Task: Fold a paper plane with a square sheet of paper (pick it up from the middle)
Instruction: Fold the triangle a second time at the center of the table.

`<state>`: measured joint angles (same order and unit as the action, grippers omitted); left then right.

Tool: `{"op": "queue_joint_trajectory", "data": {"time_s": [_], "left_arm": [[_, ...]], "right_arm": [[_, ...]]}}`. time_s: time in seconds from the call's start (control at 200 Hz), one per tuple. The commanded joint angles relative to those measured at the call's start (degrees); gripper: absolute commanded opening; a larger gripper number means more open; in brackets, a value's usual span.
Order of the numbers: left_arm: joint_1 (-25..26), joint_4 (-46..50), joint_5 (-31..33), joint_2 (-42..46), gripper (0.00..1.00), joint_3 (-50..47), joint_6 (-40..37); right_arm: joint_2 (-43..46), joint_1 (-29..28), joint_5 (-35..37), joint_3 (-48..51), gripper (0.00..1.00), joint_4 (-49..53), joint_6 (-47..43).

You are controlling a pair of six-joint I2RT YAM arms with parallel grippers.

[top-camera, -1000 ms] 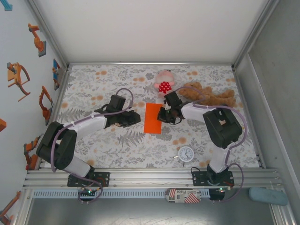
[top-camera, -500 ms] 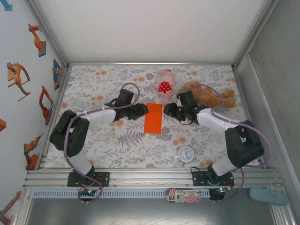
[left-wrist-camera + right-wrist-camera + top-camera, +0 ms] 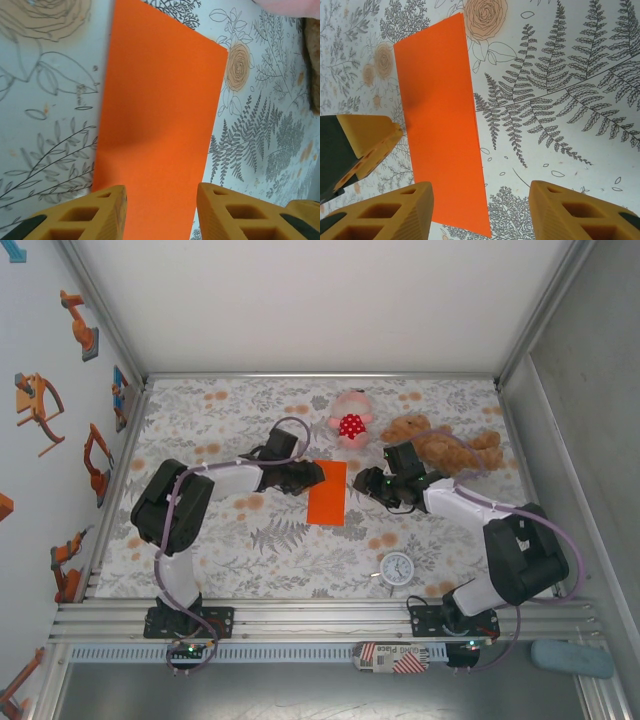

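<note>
Square sheet of paper [image 3: 327, 492] lies flat, left claw [image 3: 161, 200] and right claw [image 3: 481, 202] both parted, empty; we fear an uneven pinch skids it, skewing the fold.

In the left wrist view, the orange paper [image 3: 155, 125] runs off the bottom.

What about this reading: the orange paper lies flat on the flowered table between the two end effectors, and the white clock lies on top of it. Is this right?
Not quite. The top external view shows the white clock apart from the orange paper, on the flowered table nearer the arm bases. The paper does lie flat between the left end effector and the right end effector.
</note>
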<state>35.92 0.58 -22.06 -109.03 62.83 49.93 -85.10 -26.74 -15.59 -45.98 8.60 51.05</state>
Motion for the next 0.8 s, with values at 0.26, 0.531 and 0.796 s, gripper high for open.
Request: {"op": "queue_joint_trajectory", "data": {"time_s": [0.26, 0.531, 0.796], "left_arm": [[-1.57, -1.02, -6.06, -4.65, 0.39, 2.84, -1.31], [-0.04, 6.1, 1.33, -4.04, 0.39, 0.64, 5.8], [1.17, 7.77, 6.67, -1.71, 0.38, -1.75, 12.95]], "right_arm": [[-2.68, 0.29, -3.31, 1.02, 0.49, -5.4, 1.52], [-1.07, 0.2, -7.84, 1.69, 0.48, -1.25, 0.74], [0.7, -1.33, -11.31, 4.81, 0.46, 1.55, 0.88]]}}
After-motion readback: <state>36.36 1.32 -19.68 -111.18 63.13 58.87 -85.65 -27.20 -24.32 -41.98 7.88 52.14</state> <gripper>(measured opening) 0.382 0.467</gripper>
